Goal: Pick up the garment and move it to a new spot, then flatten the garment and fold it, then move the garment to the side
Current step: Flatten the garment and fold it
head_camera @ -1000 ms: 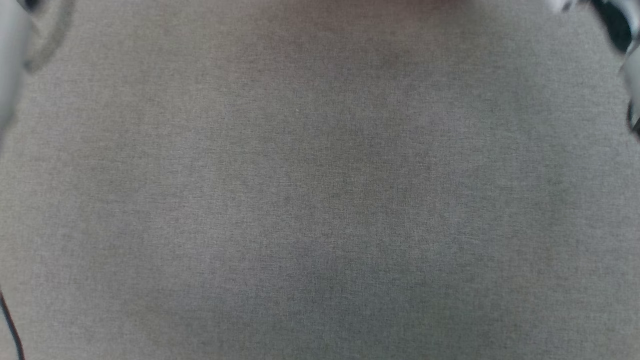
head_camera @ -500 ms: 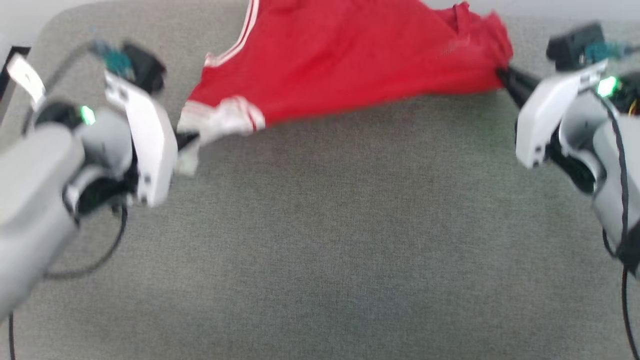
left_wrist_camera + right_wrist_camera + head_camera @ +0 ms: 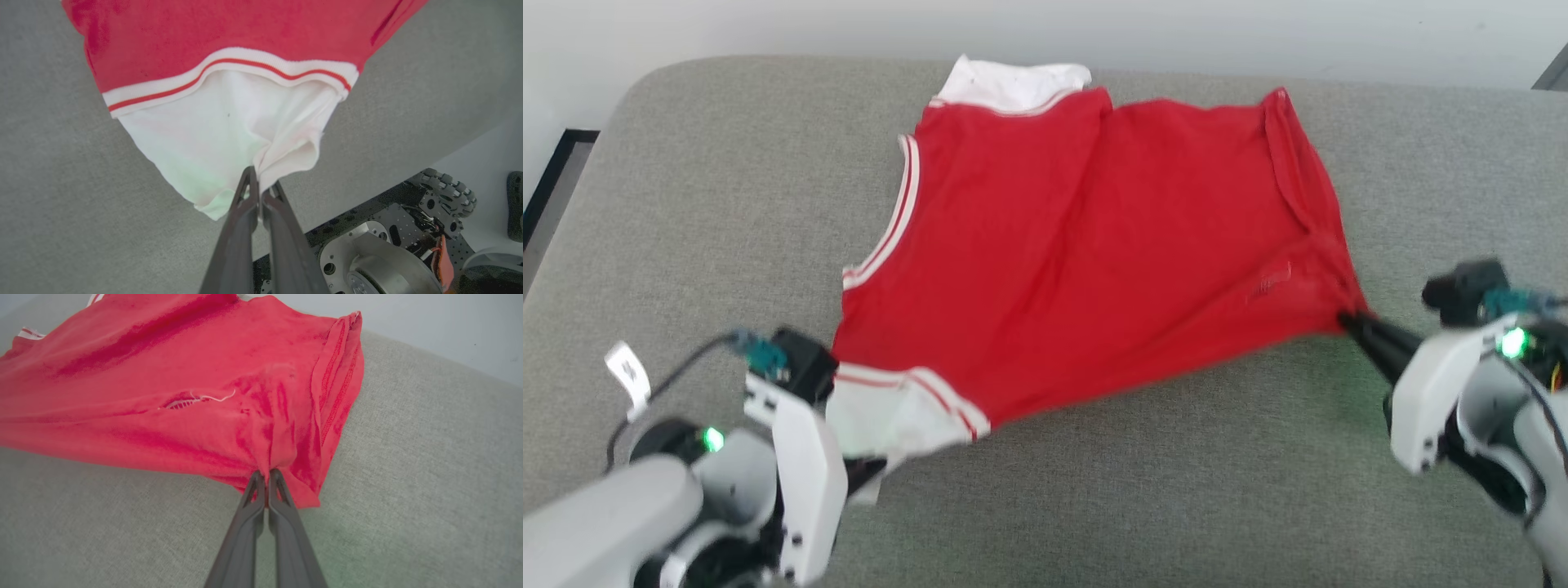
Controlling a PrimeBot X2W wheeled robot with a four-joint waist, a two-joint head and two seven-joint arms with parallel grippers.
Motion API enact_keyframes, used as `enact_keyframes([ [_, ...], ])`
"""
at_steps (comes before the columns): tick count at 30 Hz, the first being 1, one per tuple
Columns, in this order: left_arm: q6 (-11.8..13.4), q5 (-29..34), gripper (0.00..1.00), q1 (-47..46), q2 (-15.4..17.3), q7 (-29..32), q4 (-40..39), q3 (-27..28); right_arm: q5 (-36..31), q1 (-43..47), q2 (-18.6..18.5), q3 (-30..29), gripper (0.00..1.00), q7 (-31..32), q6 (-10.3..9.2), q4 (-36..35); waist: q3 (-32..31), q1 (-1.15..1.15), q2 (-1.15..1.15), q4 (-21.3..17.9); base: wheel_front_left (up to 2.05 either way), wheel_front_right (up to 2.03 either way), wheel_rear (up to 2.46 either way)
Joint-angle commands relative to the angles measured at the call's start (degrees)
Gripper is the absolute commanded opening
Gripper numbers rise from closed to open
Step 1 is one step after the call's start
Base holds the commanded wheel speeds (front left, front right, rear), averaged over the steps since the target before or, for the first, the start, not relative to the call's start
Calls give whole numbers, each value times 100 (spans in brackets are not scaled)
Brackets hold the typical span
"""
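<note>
Both grippers were clamped on cloth: the left gripper [image 3: 257, 183] pinched the cuff of a white sleeve [image 3: 212, 139], and the right gripper [image 3: 266, 475] bit into a bunched red corner at the hem end. Each pair of dark fingers was pressed together with only fabric between them.

From both tools the garment [image 3: 1094, 261] lay ahead, away from the robot, its near edge drawn fairly taut between the two grips. Its long axis, collar to hem, ran across the robot's front, with the striped neck trim toward the left arm and the hem toward the right. The left gripper sat closer to the robot's body, the right one farther forward, so the held edge slanted. A second sleeve [image 3: 1013, 82] lay at the far edge. The upturned side was plain red (no lettering showed on it). Judging by the creases near the right corner, any flattening would call for an even outward pull from both arms.

Most of the shirt rested on a grey woven cushion [image 3: 727, 188] with a rounded far corner. A pale wall [image 3: 1217, 33] stood behind it, and the robot's wheeled base [image 3: 388, 253] showed below the cushion's edge.
</note>
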Motion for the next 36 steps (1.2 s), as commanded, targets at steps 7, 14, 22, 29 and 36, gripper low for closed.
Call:
enact_keyframes([
  [7, 505, -229, 0, 758, 339, -227, -732, -160, -247, 1360, -119, -593, 0, 296, -5, -1054, -52, 0, 0, -33, 0, 0, 0],
  [14, 869, -460, 0, 1277, 553, -428, -1153, -241, -632, 2658, 84, -1402, 0, 554, -5, -2033, 23, 0, 0, -70, 0, 0, 0],
  [22, 1066, -120, 0, 921, 1017, -415, -1467, -16, -1056, 3483, 647, -2297, 0, 553, -6, -2957, 129, 0, 0, -120, 0, 0, 0],
  [29, 808, 544, 0, -20, 1271, -172, -1422, 341, -1480, 3432, 1149, -2802, 0, 726, -7, -3496, 222, 0, 0, -193, 0, 0, 0],
  [36, 159, 1086, 0, -968, 804, 238, -689, 449, -1770, 2929, 1423, -2911, 0, 973, -6, -3512, 331, 0, 0, -261, 0, 0, 0],
])
